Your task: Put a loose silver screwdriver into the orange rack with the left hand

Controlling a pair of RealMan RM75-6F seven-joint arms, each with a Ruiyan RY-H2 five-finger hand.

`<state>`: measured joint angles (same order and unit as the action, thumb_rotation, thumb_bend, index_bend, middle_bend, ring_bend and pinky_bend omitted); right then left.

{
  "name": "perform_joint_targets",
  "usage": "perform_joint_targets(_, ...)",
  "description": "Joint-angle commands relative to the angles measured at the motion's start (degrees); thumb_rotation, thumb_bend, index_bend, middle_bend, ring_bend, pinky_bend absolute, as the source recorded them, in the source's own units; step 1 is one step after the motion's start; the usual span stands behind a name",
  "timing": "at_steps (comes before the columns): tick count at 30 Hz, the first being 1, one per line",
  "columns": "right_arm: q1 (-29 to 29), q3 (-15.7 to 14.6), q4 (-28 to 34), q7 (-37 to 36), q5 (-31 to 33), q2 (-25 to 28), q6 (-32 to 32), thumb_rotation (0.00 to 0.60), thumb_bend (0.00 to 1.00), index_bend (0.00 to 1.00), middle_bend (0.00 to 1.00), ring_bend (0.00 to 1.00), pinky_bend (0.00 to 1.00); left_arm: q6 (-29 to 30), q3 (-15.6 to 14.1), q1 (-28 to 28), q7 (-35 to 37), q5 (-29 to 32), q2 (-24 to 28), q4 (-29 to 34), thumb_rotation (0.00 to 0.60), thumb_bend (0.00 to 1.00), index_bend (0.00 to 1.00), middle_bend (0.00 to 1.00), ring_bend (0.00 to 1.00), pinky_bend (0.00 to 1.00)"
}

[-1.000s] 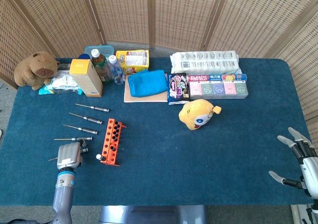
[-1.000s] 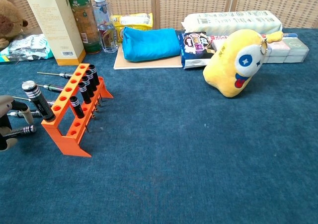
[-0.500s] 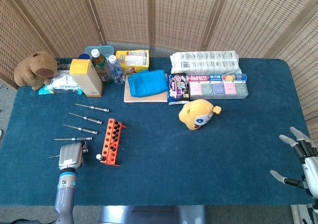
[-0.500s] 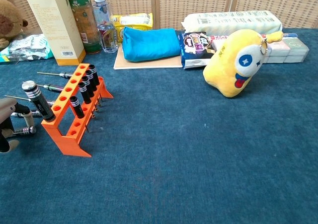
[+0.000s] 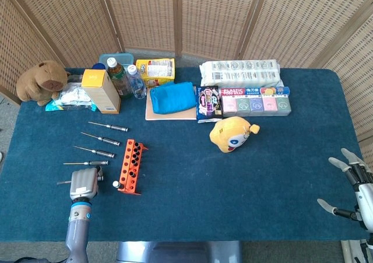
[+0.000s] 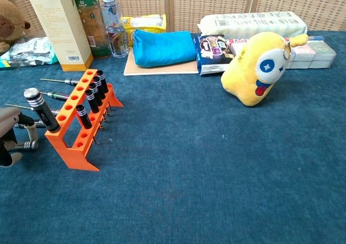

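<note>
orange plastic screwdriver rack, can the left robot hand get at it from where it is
Probably yes: the left robot hand sits just left of the orange plastic screwdriver rack, with only bare blue cloth between them in the head view.

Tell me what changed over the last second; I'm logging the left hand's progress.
The left hand barely moved, holding a silver screwdriver. The orange rack, the other loose screwdrivers and the right hand stayed put.
</note>
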<state>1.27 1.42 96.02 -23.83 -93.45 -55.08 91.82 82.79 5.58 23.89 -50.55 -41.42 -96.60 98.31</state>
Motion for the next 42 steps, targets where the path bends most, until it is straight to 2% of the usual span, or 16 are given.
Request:
perform_joint_targets(1,0.03,0.04,0.01,-0.01,0.07,-0.01,-0.05,0.600,0.01,0.18,0.05,0.00,0.00,-0.03,-0.01,0.06,-0.16,0.01,-0.05,-0.03,0.600,0.38,0.43,1.00,1.00,0.97)
perform_joint_targets(12,0.18,-0.11,0.38,-0.47,0.10,0.23,-0.55,0.600,0.01,0.18,0.05,0.00,0.00,-0.35,-0.33,0.30,-1.32,0.37,-0.09,-0.15,0.600,0.38,0.44,1.00,1.00,0.97)
perform_joint_targets(21,0.26,-0.55,0.59,-2.08,-0.15,0.92,-1.12,0.600,0.01,0.18,0.05,0.00,0.00,0.08,-0.92,0.54,-2.86,0.09,-0.07,0.32,0.600,0.41,0.52,1.00,1.00,0.97)
perform_joint_targets(33,0.35,-0.73,0.65,-2.63,-0.17,1.39,-1.44,0.600,0.01,0.18,0.06,0.00,0.00,0.50,-1.06,0.50,-3.46,-0.05,-0.09,0.45,0.600,0.43,0.52,1.00,1.00,0.97)
perform_joint_targets(42,0.59,-0.97,0.63,-1.64,-0.37,1.12,-2.08,0.600,0.01,0.18,0.06,0.00,0.00,2.88,-1.79,-1.02,-0.41,-4.36,3.95,6.04,0.600,0.43,0.52,1.00,1.00,0.97)
